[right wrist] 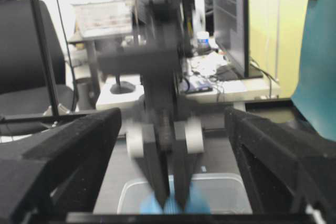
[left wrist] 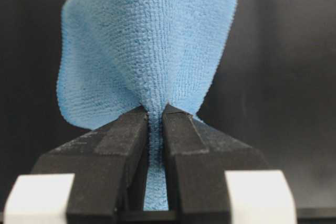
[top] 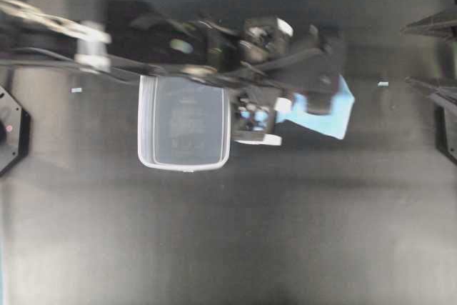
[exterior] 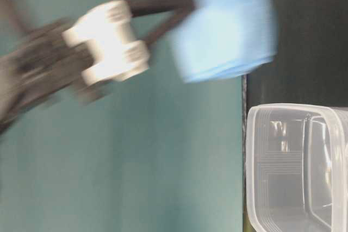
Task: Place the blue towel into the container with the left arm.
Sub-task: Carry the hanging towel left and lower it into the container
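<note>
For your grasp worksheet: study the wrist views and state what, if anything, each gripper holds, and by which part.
The left gripper pinches the blue towel by a gathered fold between its fingers. The right gripper is open and holds nothing.

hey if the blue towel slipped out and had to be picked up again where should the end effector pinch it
Pinch a gathered fold near one edge, from above. The blue towel is soft microfibre that bunches between the left end effector, and a pinch like this lets it hang free to lower into the container.
</note>
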